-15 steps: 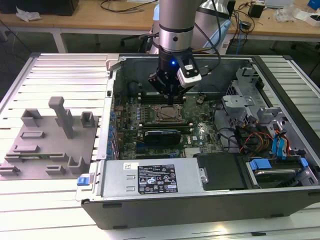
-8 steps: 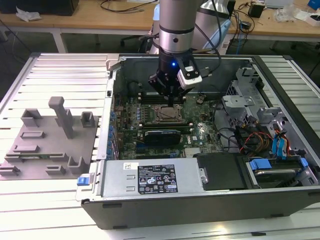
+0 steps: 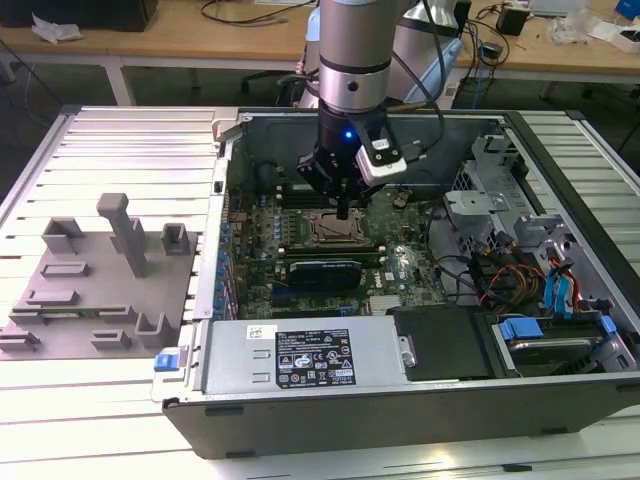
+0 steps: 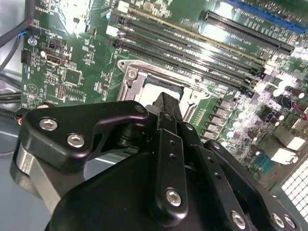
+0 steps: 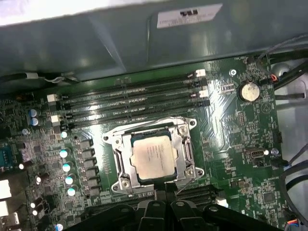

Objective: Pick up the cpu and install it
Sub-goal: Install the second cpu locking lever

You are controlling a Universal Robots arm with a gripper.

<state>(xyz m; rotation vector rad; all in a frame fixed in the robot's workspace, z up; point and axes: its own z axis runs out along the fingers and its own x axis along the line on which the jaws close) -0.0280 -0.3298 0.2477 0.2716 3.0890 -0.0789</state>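
The cpu [image 5: 153, 156] is a pale silver square lying flat in the metal-framed socket [image 5: 117, 159] on the green motherboard [image 3: 400, 265]. In the exterior view the cpu [image 3: 337, 229] sits in the middle of the open computer case, directly below the arm. My gripper [image 3: 343, 211] hangs just above the socket, its black fingers pressed together with nothing between them. In the second wrist view the gripper [image 4: 166, 100] points down at the cpu [image 4: 150, 85], partly hiding it. The first wrist view shows the gripper [image 5: 166, 196] at the socket's near edge, apart from the chip.
A grey fixture [image 3: 90, 290] with upright posts lies at the exterior view's left, outside the case. The power supply [image 3: 300, 355] lines the case's front wall. Memory slots [image 5: 130, 103] run beside the socket. A drive cage and coloured cables [image 3: 530, 275] crowd the exterior view's right.
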